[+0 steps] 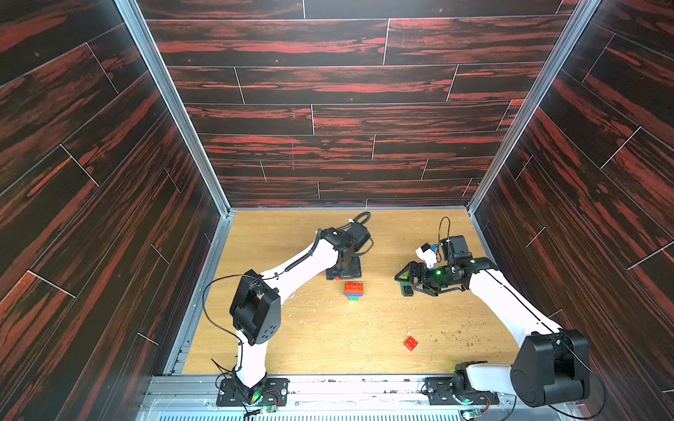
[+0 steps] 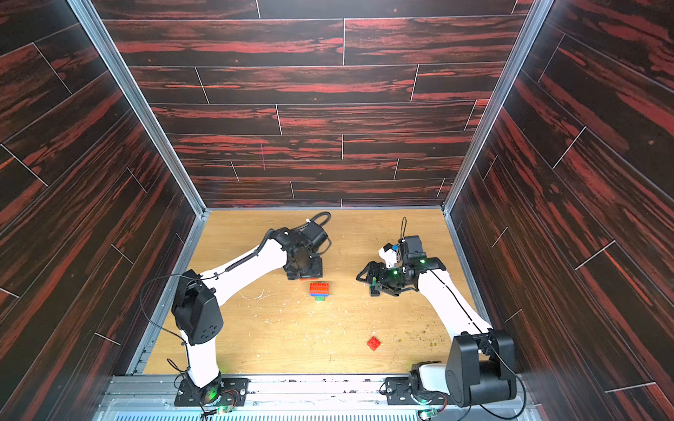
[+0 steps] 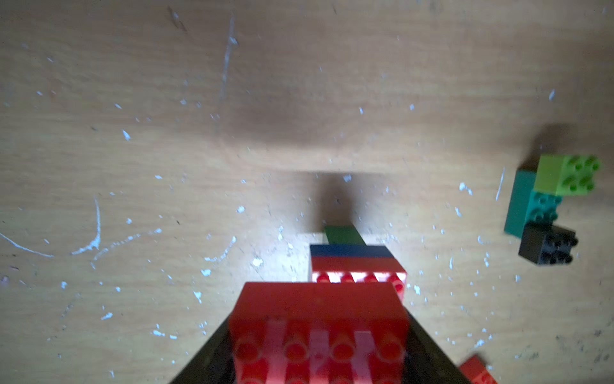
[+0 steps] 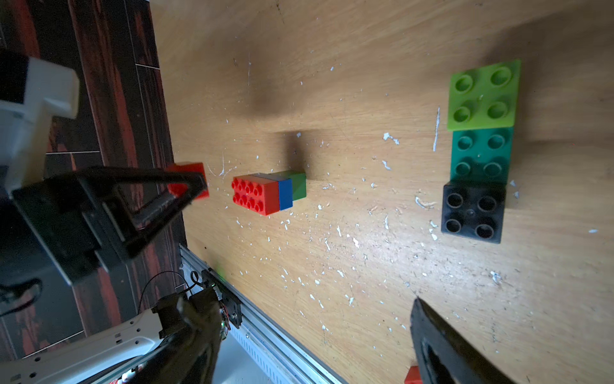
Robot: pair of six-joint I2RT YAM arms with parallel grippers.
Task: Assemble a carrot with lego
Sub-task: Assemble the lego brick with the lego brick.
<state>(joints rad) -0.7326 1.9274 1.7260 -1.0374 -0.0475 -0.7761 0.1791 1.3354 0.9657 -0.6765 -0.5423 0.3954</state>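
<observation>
The part-built carrot (image 1: 353, 290) (image 2: 319, 289) stands upright mid-table: a red brick, a blue one and a small green tip (image 3: 342, 234), studs facing up. That gripper (image 3: 319, 349) is shut on a long red brick (image 3: 319, 316) (image 4: 186, 173), held just above the stack's studs (image 3: 358, 277). To the right lies a joined row of lime (image 4: 481, 96), teal (image 4: 480, 154) and black (image 4: 473, 212) bricks, also seen in the left wrist view as a teal bar (image 3: 521, 202). My right gripper (image 1: 410, 282) (image 4: 315, 335) hangs open over that row, holding nothing.
A loose red square brick (image 1: 410, 343) (image 2: 373, 343) lies near the front right. The wooden table (image 1: 310, 339) is scuffed with white flecks. Dark panelled walls close in on three sides and a metal rail (image 1: 328, 382) runs along the front edge.
</observation>
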